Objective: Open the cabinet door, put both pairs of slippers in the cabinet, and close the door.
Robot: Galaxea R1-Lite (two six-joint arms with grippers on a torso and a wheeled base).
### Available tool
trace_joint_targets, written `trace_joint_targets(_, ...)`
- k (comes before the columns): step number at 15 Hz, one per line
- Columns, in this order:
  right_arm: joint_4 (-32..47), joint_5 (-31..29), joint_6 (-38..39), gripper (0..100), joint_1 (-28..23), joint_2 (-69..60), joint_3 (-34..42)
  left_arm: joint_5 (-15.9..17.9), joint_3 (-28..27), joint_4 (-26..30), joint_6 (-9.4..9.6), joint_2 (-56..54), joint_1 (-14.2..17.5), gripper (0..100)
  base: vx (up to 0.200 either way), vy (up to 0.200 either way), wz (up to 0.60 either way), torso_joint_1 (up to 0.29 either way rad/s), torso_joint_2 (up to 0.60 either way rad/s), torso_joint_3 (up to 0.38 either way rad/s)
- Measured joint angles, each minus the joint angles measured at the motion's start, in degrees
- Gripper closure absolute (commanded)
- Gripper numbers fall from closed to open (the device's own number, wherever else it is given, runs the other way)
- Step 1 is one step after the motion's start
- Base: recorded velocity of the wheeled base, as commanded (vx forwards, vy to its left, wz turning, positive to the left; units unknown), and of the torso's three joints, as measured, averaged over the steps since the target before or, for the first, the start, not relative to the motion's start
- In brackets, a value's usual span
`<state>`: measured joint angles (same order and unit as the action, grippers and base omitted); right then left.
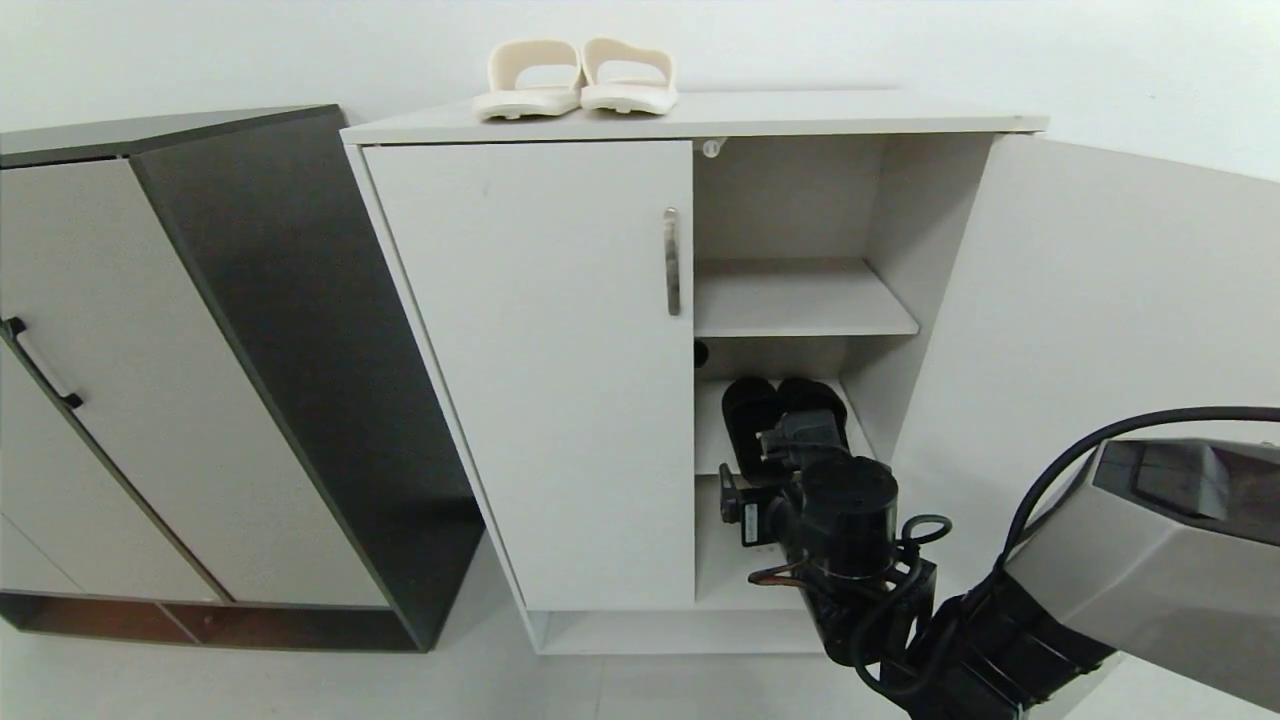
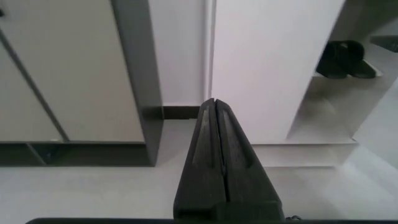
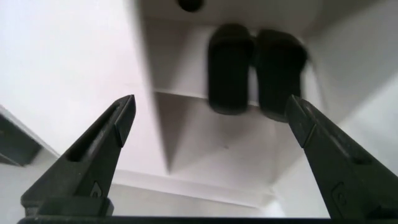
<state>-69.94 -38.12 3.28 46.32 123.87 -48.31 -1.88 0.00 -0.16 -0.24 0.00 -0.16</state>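
White wall backs the cabinet (image 1: pixel 800 112), its right door (image 1: pixel 1100 320) swung open. Cream slippers (image 1: pixel 577 78) sit on top, black slippers (image 1: pixel 760 405) on an inner shelf. Right end effector (image 3: pixel 210 106), jaws spread, hangs just before the black pair; best back straight out, nudging nothing. Left end effector (image 2: pixel 214 106) is closed.

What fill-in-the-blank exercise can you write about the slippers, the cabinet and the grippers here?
The pair of cream plastic slippers rests on ___ of the white wooden cabinet.
The pair of black slippers lies ___ that cabinet.
The right gripper is ___; the left gripper is shut.
Missing words: top; inside; open.
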Motion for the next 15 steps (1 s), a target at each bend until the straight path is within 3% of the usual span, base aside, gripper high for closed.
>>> trace_joint_targets(9, -4.69, 0.49, -4.50, 0, -1.32, 1.18, 1.43, -0.04, 0.00, 0.00, -0.02, 0.00, -0.02, 100, 0.000, 0.200, 0.00, 0.002, 0.00, 0.002)
trace_joint_targets(15, -6.49, 0.55, -4.73, 0, -1.68, 2.18, 2.12, -0.04, 0.00, 0.00, -0.11, 0.00, -0.02, 100, 0.000, 0.000, 0.00, 0.000, 0.00, 0.000)
